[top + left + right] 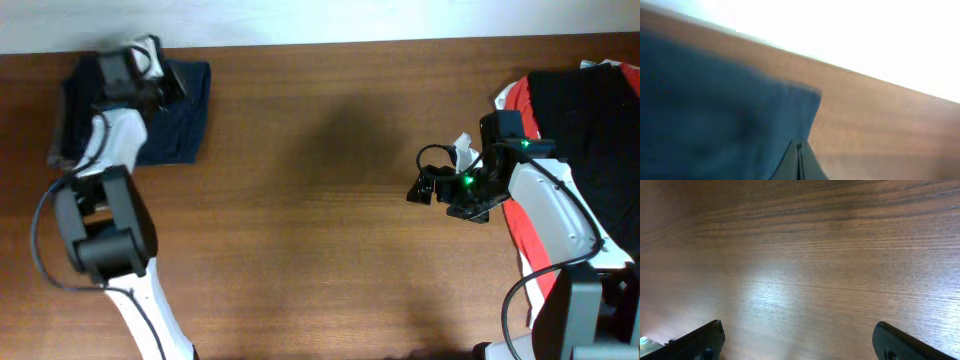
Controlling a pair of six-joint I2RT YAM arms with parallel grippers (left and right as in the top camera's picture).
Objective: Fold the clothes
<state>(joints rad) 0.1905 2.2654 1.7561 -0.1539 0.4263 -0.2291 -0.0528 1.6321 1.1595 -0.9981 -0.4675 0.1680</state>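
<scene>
A folded navy garment lies at the table's far left. My left gripper is over its far edge. In the left wrist view its fingers are pressed together, right at the edge of the blue cloth; no cloth shows between them. A pile of unfolded clothes, black over red and white, lies at the right edge. My right gripper is left of that pile, open and empty over bare wood.
The brown wooden table stretches between the two arms. A white wall runs along the table's far edge. The right arm's base stands at the front right, the arm partly over the clothes pile.
</scene>
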